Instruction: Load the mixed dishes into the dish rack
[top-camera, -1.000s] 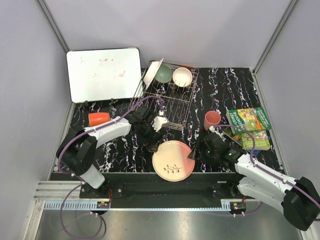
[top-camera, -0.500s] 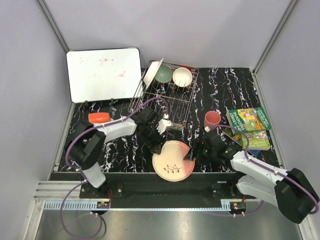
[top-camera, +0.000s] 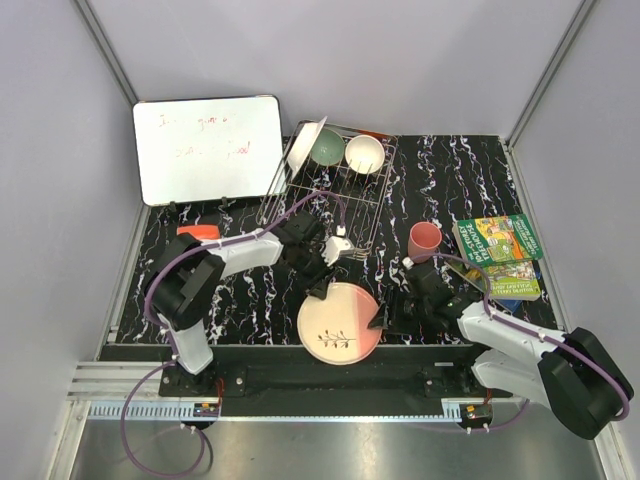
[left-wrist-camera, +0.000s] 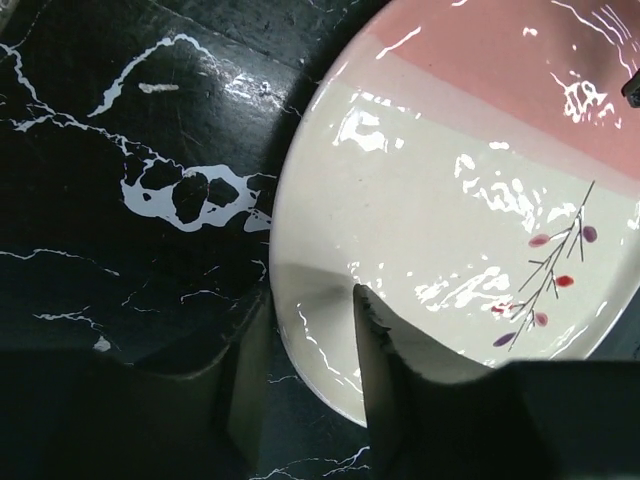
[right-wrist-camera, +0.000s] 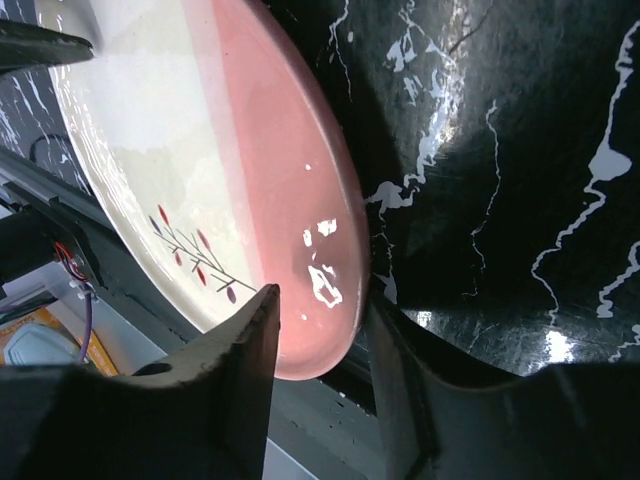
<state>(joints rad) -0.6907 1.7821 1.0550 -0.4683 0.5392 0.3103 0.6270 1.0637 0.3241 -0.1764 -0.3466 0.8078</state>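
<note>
The large pink-and-cream plate (top-camera: 338, 330) with its twig drawing lies near the table's front edge. My left gripper (top-camera: 322, 290) is closing on its far-left cream rim. In the left wrist view the plate (left-wrist-camera: 450, 200) has one finger on its face and one outside the rim, at the gripper (left-wrist-camera: 310, 300). My right gripper (top-camera: 380, 318) is closing on the pink right rim. The right wrist view shows that plate (right-wrist-camera: 200, 120) rim between the gripper's (right-wrist-camera: 322, 300) fingers. The dish rack (top-camera: 345, 205) holds a white plate (top-camera: 305, 143), a mint bowl (top-camera: 327, 147) and a cream bowl (top-camera: 364, 153).
An orange mug (top-camera: 198, 232) lies behind the left arm, partly hidden. A small pink cup (top-camera: 424, 240) stands just behind the right gripper. Green books (top-camera: 500, 245) lie at the right. A whiteboard (top-camera: 208, 148) leans at the back left, beside the rack.
Both grippers have moved in onto the plate's rim and their jaws have narrowed onto it. The plate has shifted slightly left and toward the front edge.
</note>
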